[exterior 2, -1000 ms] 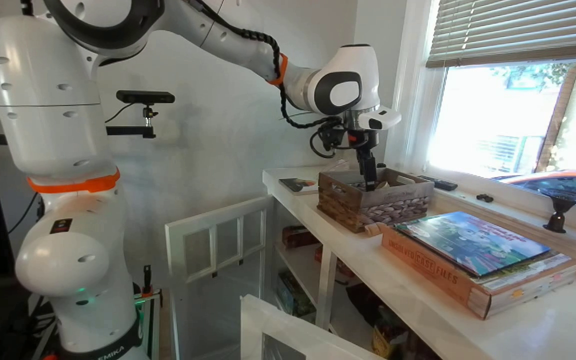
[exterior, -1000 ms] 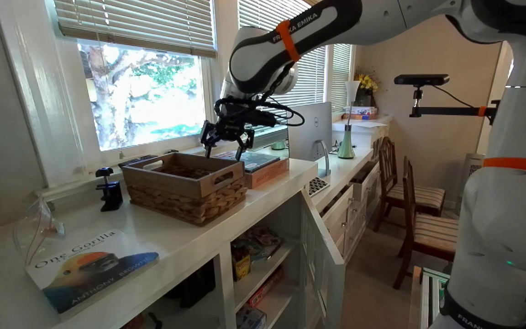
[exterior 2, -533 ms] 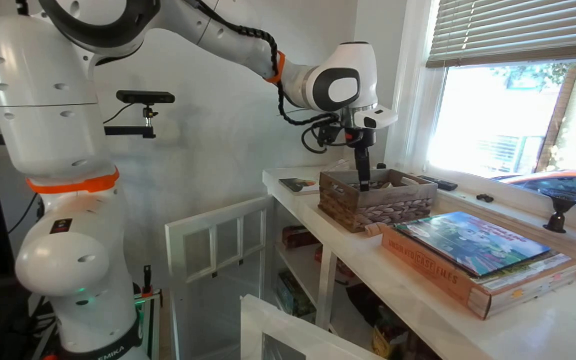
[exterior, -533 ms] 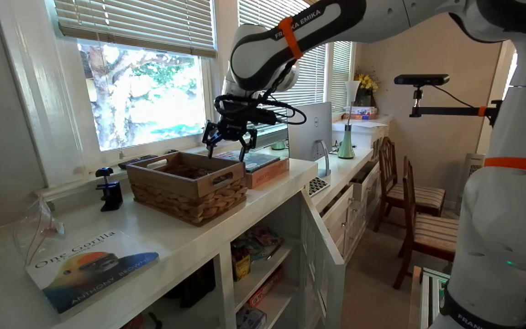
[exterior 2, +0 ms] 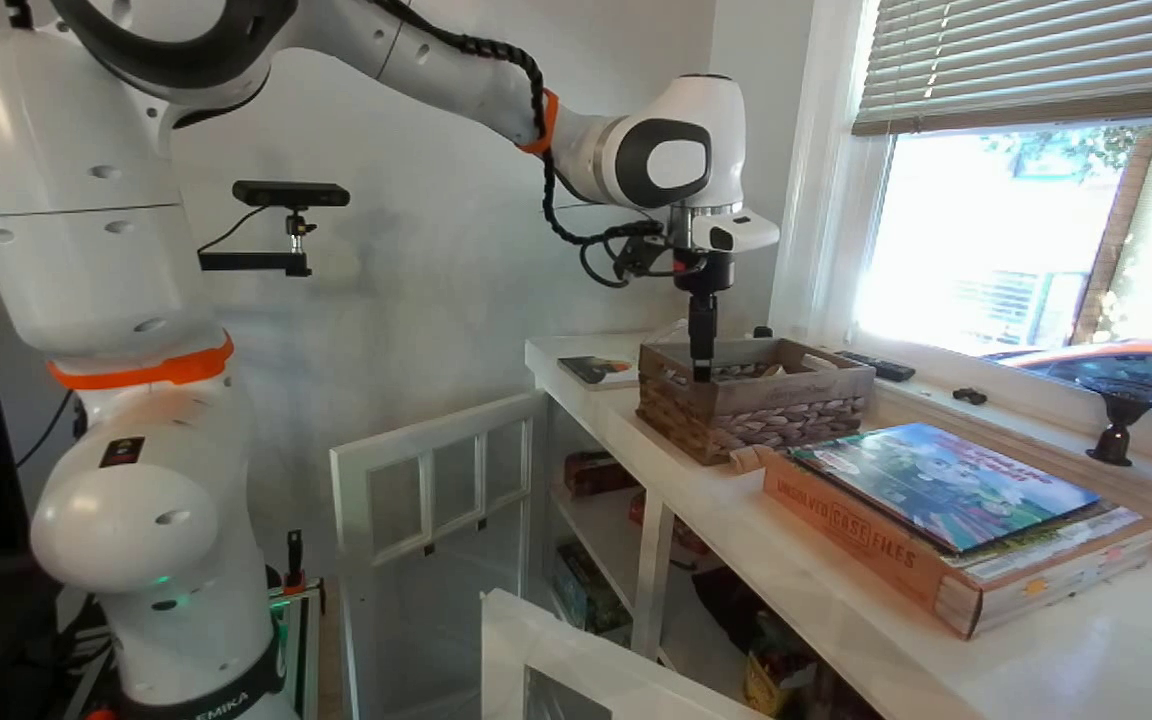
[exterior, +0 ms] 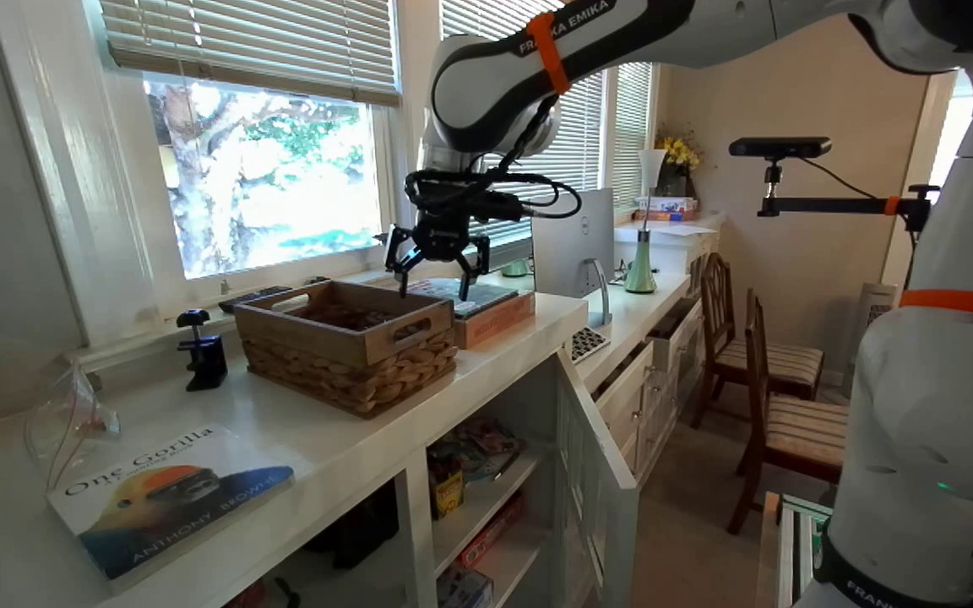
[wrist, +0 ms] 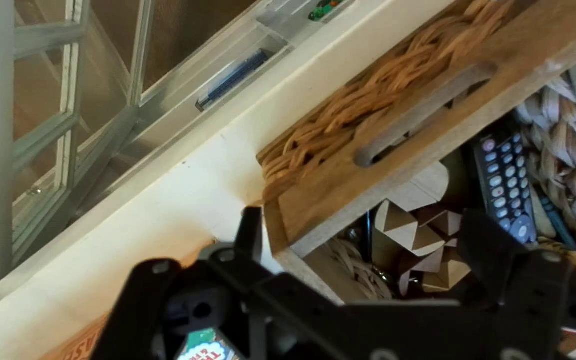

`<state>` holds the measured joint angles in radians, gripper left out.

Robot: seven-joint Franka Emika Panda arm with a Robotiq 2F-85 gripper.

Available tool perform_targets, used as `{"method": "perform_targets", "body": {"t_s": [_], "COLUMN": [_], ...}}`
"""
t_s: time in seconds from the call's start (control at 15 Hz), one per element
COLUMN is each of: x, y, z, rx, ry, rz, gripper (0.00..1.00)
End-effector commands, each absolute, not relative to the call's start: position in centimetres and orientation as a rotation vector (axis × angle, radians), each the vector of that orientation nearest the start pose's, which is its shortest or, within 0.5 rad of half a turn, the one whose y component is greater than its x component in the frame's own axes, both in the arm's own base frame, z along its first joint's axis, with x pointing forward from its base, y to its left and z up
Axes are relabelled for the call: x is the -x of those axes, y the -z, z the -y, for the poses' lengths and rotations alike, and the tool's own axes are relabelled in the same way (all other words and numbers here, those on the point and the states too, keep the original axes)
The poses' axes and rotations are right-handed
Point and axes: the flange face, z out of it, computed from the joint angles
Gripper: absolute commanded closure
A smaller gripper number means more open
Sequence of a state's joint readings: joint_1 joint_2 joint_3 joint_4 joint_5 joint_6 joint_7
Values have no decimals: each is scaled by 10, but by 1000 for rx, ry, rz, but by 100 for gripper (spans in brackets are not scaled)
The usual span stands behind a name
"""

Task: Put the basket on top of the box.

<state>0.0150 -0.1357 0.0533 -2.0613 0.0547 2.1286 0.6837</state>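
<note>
Only the wrist view really shows off what's in the basket: a remote and some folded cardboard-looking bits (both exterior views just get a dim jumble). Basket's brown, woven under a flat band with handle slots, sitting on the counter right beside the box. The gripper is spread wide near its rim, and compared to a second ago it's drifted toward the robot's base.

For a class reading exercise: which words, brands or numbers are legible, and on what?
"One Gorilla": book
"ANTHONY BROWNE": book
"UNSOLVED CASE FILES": box
"FR", "KA EMIKA", band between: arm
"FRAN": base
"EMIKA": base
Too small, blurred or part-hidden: book subtitle, booklet lettering, monitor logo, remote keys, shelf packages.
</note>
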Motion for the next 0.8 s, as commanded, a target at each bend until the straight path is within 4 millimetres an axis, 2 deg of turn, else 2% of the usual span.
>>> {"method": "perform_targets", "body": {"t_s": [0.0,0.4,0.6,0.73], "x": [-523,-532,-537,-541], "y": [-502,-483,-476,-472], "z": [-34,-21,-22,-24], "rx": [2898,2887,2882,2877], "ry": [247,243,222,200], "rz": [-979,-939,-929,-925], "gripper": [0,0,5,6]}}
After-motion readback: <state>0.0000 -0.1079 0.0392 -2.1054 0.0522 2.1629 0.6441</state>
